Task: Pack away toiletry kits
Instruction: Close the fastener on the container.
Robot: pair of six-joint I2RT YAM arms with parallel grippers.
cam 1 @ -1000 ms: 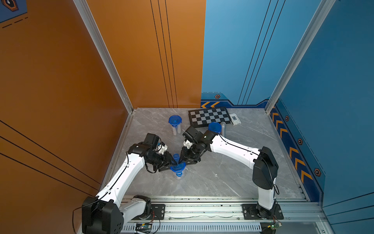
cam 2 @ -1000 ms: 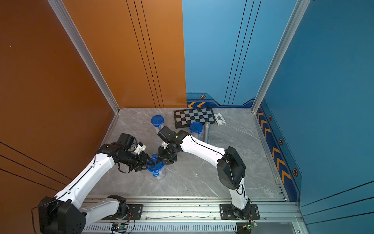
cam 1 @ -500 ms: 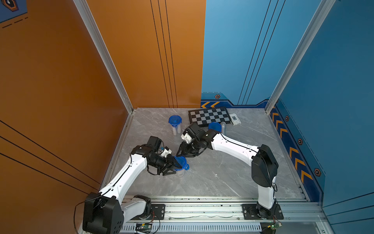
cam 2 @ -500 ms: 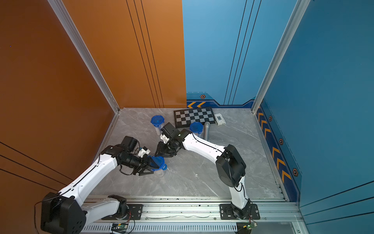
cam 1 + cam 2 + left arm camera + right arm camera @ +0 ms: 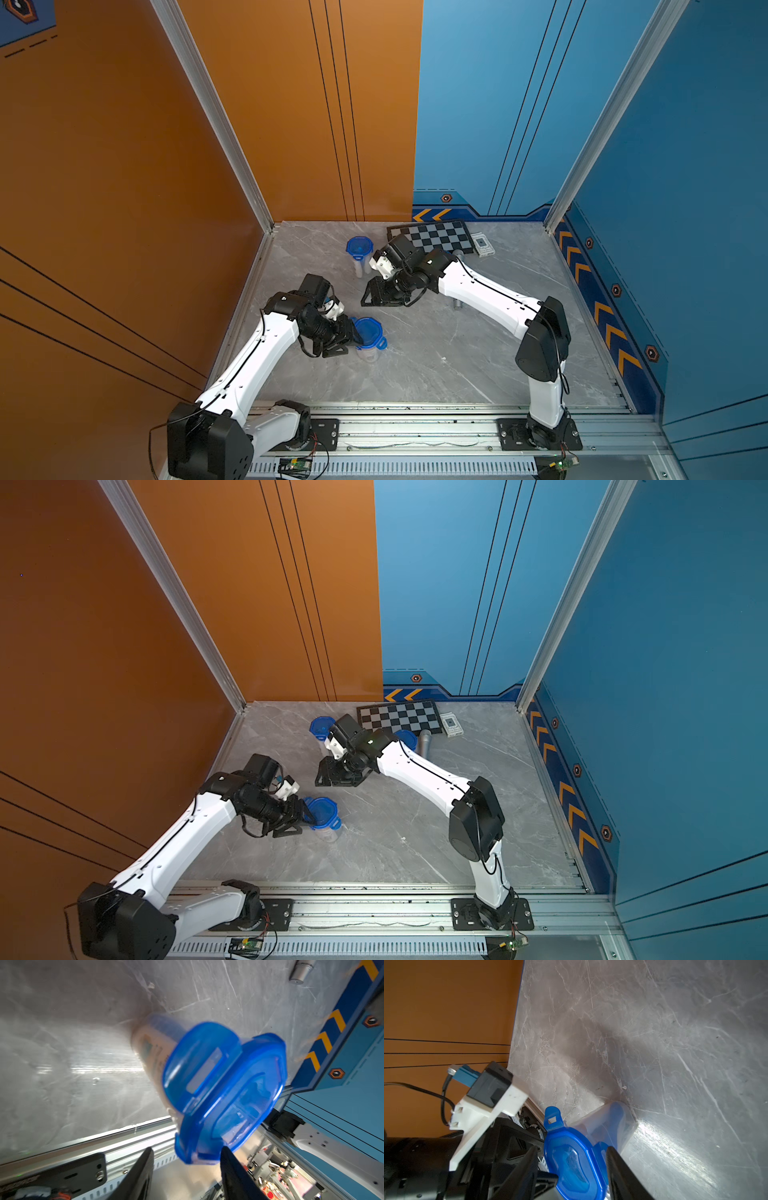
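Observation:
A clear plastic cup with a blue lid [image 5: 368, 332] stands near the table's front left; one lid tab [image 5: 381, 343] sticks outward. My left gripper [image 5: 352, 338] is at its left side, open. In the left wrist view the lid's edge [image 5: 197, 1153] lies between the spread fingers [image 5: 230, 1169], and a white-blue tube [image 5: 149, 1047] shows through the cup wall. My right gripper [image 5: 384, 301] hangs open just behind the cup, apart from it. A second lidded cup [image 5: 358, 247] stands at the back. A third cup [image 5: 409, 737] shows behind the right arm in a top view.
A black-and-white chessboard [image 5: 434, 239] and a small card [image 5: 482, 244] lie against the back wall. A silver microphone [image 5: 424, 742] lies beside the third cup. The orange wall [image 5: 124, 208] borders the left edge, and the metal rail [image 5: 415, 419] runs along the front.
Both grippers were closed in on the front cup's lid a second ago. The right gripper has pulled back and opened. The left gripper's jaws have widened beside the cup.

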